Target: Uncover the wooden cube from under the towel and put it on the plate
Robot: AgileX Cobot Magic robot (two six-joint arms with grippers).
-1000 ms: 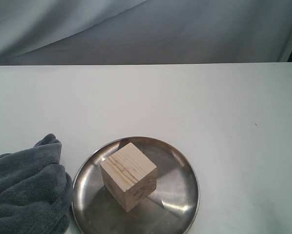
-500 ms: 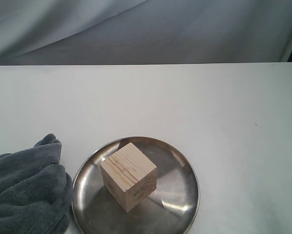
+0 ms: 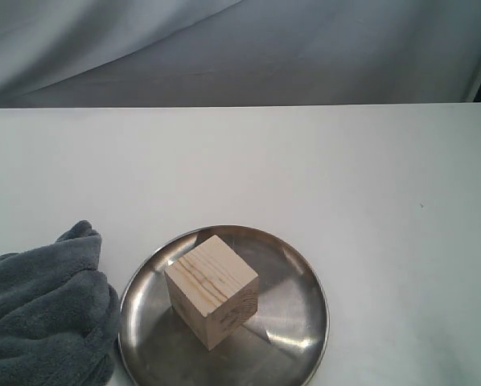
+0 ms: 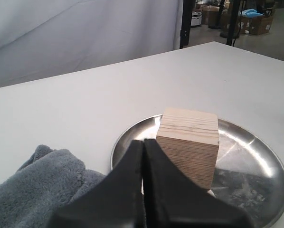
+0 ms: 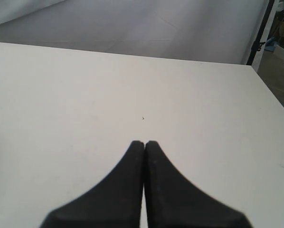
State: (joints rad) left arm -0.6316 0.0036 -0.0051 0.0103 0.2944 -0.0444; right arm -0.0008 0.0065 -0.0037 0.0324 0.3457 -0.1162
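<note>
Blue-grey towel [image 3: 47, 318] heaped on bench [image 3: 321, 161], just left of plate [image 3: 301, 318], clear of wooden cube [image 3: 212, 289]. Left gripper [image 4: 143, 145] pinched closed, empty, short of plate rim. Wooden cube seated flat inside plate, untouched. Right gripper [image 5: 144, 143] closed, empty, right of plate. Placement judged done; next, confirm seating and keep arms clear.

a, left gripper [image 4: 143, 141]: jaws fully closed, two black fingers [image 4: 118, 185] meeting tip to tip. Thin straight seam runs from tips back toward wrist. Fingers narrow at tips, broadening into wedge outline nearer camera. Nothing pinched between them.

b, right gripper [image 5: 144, 142]: jaws likewise closed, black fingers [image 5: 173, 190] pressed flat against each other along inner edges. Same seam, same wedge outline. Tips held in air, gripping nothing.
</note>
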